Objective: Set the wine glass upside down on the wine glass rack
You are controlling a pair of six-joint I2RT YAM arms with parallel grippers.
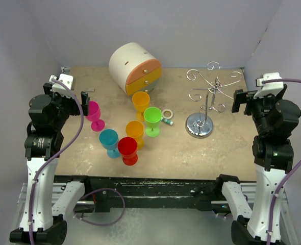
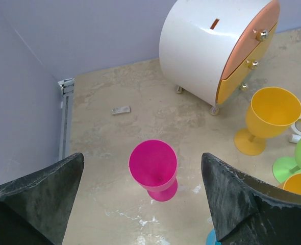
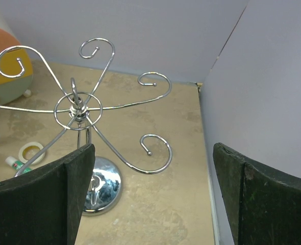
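The chrome wine glass rack (image 1: 207, 104) stands at the right of the table, its scroll arms bare; it also shows in the right wrist view (image 3: 81, 109). Several plastic wine glasses stand upright: pink (image 1: 94, 115), two orange (image 1: 140, 102) (image 1: 134, 131), green (image 1: 152, 120), blue (image 1: 109, 142), red (image 1: 127, 150). My left gripper (image 1: 84, 98) is open, raised above the pink glass (image 2: 154, 168), which sits between its fingers in the left wrist view. My right gripper (image 1: 238, 100) is open and empty, raised to the right of the rack.
A white round drawer cabinet (image 1: 134, 66) with orange and yellow fronts lies at the back. A tape roll (image 1: 167, 114) and a small tube (image 1: 166, 121) lie between the green glass and the rack. Grey walls close in the table at left, right and back.
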